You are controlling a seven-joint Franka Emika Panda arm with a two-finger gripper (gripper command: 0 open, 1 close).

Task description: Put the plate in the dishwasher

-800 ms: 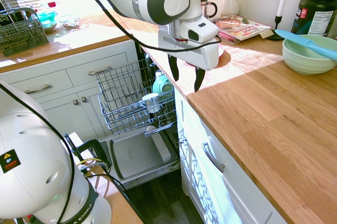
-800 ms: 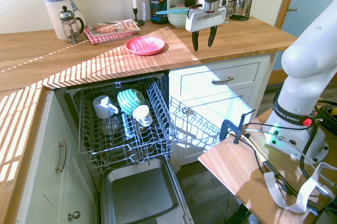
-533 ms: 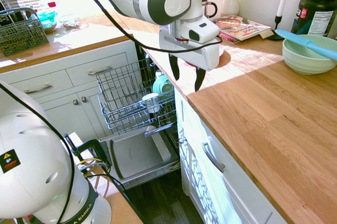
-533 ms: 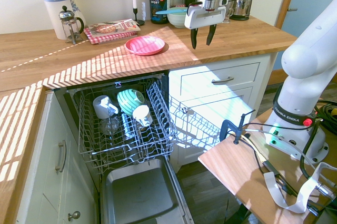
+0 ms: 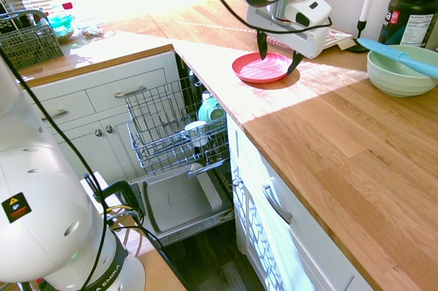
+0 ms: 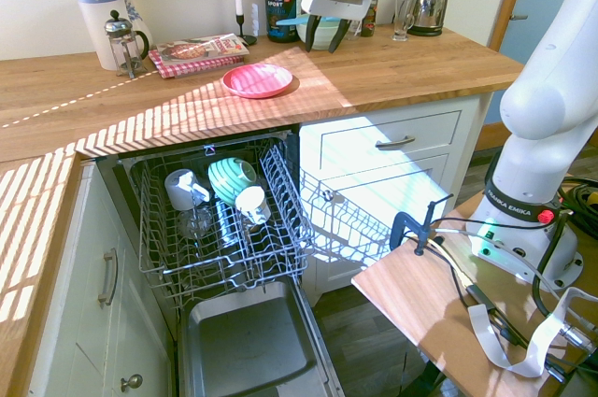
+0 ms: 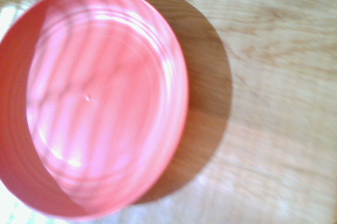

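- Second exterior view, nearest first: the dishwasher (image 6: 224, 257) stands open under the counter (image 6: 140, 121), its door dropped flat and its rack (image 6: 220, 219) pulled out, so there is a clear way down into it from above.
- Cups (image 6: 217, 190) sit toward the back of the rack; the front rows of tines look free, and that is probably where the plate would go.
- Past the rack, the plate (image 6: 257, 79) lies flat on the counter close to its front edge, just above the open dishwasher; it has not been lifted.
- Lying flat with only a shallow rim, it gives little to grasp, so the rim is the likely hold.
- The gripper (image 6: 326, 37) hangs above the counter beyond the plate, tilted steeply down, fingers spread wide and holding nothing; that suits an approach to one rim.
- The left half of the wrist view is filled by the plate (image 7: 95, 103), which suggests the hand is aimed at it.
- Farthest back a green bowl (image 5: 400, 68) stands near the wall, apart from the plate.
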